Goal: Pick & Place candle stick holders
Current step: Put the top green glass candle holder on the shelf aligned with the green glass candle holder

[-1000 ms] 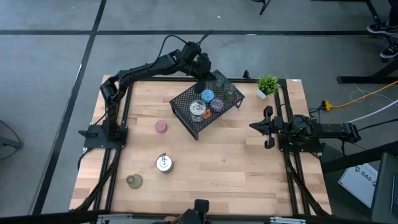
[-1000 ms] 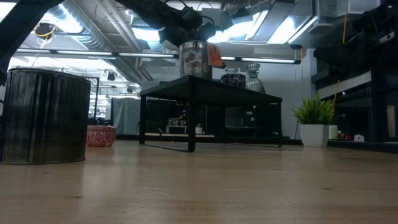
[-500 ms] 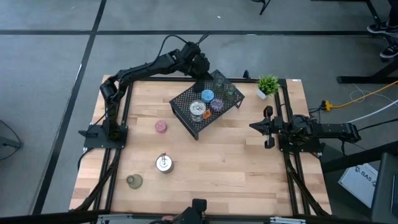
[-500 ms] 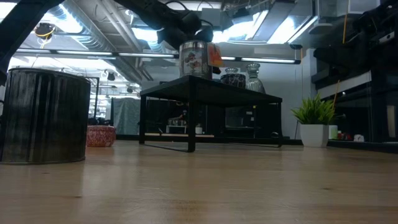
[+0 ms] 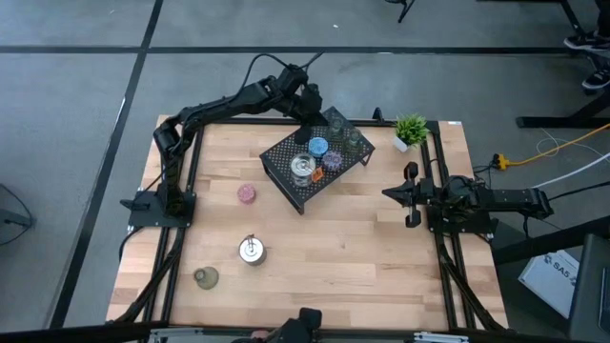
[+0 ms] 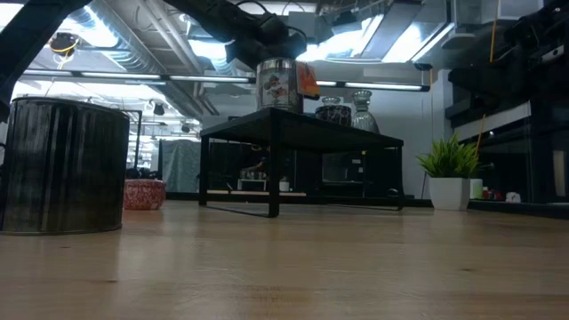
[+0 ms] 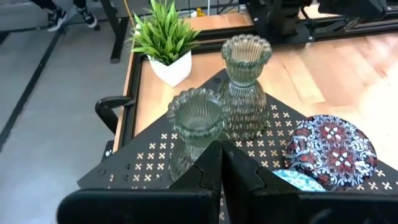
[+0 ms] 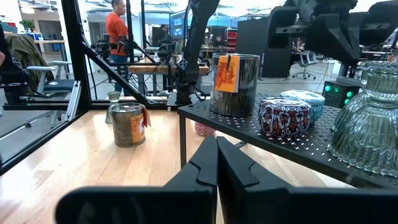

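Observation:
A black wire-mesh rack stands at the table's far middle. On it are a silver holder, a blue cup, a purple patterned cup and two ribbed glass holders. A pink cup, a second silver holder and an olive-green holder stand on the table. My left gripper is shut and empty, just above the rack's far corner, short of the glass holders. My right gripper is shut and empty at the table's right side.
A small potted plant stands at the far right corner, close to the rack. Bare wood lies between the rack and the near edge. A person stands in the room beyond the table.

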Robot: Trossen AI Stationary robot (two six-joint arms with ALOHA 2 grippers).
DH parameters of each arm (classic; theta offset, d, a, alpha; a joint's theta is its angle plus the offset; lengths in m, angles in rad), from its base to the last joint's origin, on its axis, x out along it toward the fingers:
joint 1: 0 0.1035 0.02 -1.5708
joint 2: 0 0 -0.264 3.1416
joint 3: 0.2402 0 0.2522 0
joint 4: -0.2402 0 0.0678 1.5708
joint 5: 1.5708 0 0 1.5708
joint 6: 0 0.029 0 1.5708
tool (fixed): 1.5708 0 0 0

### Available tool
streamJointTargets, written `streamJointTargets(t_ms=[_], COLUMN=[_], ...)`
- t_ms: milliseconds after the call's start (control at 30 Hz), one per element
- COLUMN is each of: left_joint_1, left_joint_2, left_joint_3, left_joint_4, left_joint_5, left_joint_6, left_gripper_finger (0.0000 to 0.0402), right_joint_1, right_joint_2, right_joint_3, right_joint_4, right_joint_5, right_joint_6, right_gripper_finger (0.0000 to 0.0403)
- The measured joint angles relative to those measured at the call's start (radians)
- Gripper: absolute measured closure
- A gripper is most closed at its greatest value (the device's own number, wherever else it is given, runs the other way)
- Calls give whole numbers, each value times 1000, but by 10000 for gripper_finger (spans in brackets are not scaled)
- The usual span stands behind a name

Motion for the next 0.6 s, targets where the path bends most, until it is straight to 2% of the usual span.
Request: streamJointTargets(t_ms=[233,600], left_joint_1=[0,0], left_joint_2=[1,5], left_joint_3=[0,0], left_joint_4=[-13,9], left_joint_5=[98,102], left_joint_6=[3,25], left_gripper_finger=[400,400], right_joint_1=[0,0], right_joint_2=[0,0], right_joint_3=[0,0], right_joint_4=[0,0], right_joint_5=[0,0], right_joint_6=[0,0], right_gripper_finger=[402,402])
